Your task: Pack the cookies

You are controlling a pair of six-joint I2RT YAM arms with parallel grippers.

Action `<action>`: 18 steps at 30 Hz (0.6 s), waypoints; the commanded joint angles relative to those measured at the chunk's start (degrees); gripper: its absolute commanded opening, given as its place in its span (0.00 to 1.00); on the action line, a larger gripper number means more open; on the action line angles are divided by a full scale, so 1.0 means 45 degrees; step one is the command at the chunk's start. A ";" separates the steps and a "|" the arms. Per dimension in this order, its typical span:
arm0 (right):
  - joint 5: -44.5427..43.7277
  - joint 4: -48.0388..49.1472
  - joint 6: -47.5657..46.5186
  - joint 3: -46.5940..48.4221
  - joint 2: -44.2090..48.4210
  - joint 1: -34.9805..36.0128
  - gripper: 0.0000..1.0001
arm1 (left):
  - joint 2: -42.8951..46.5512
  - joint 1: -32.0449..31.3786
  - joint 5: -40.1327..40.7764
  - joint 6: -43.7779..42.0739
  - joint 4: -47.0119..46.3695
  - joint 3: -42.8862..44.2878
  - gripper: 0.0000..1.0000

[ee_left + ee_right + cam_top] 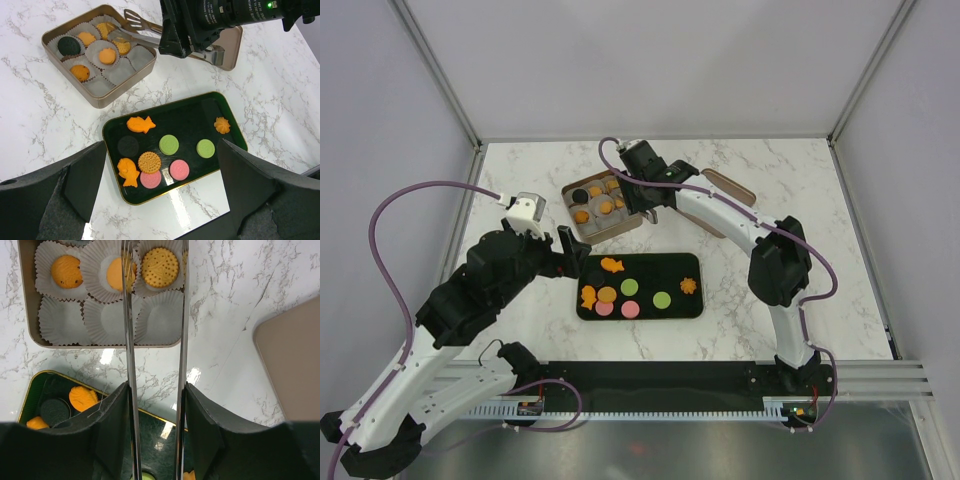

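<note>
Tray [665, 270] nearest, cookies [630, 287] on it — tin [106, 100] behind, cookies in cups [119, 71], lid [292, 370] to its right

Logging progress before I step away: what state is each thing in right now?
tin: open, partly filled
lid: off, lying beside tin
tray: holds nine cookies
tongs: arms apart, over tin
left tool: open, empty
right tool: gripping tongs
</note>
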State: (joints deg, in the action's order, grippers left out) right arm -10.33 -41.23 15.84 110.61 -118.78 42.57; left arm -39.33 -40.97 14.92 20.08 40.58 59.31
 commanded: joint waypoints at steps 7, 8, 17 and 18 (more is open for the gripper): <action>0.0342 0.0159 0.0289 -0.1060 0.3888 0.0404 0.54 | -0.0127 -0.0016 0.0045 0.0090 -0.0228 0.0511 1.00; 0.0361 0.0159 0.0290 -0.1876 0.4321 0.0404 0.54 | -0.0166 0.0003 0.0006 0.0109 -0.0267 0.0531 1.00; 0.0615 -0.0348 0.1207 -0.7892 1.0005 0.0443 0.54 | -0.0517 -0.0016 -0.0385 -0.0086 -0.0618 0.0707 1.00; 0.0789 -0.0503 0.1285 -0.8209 1.0357 0.0443 0.54 | -0.0517 0.0003 -0.0405 -0.0086 -0.0677 0.0668 1.00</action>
State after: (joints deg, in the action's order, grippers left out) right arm -7.73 -41.50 19.33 78.59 -75.42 44.62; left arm -41.17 -40.97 14.33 20.05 40.07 60.49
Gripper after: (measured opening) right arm 0.538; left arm 0.995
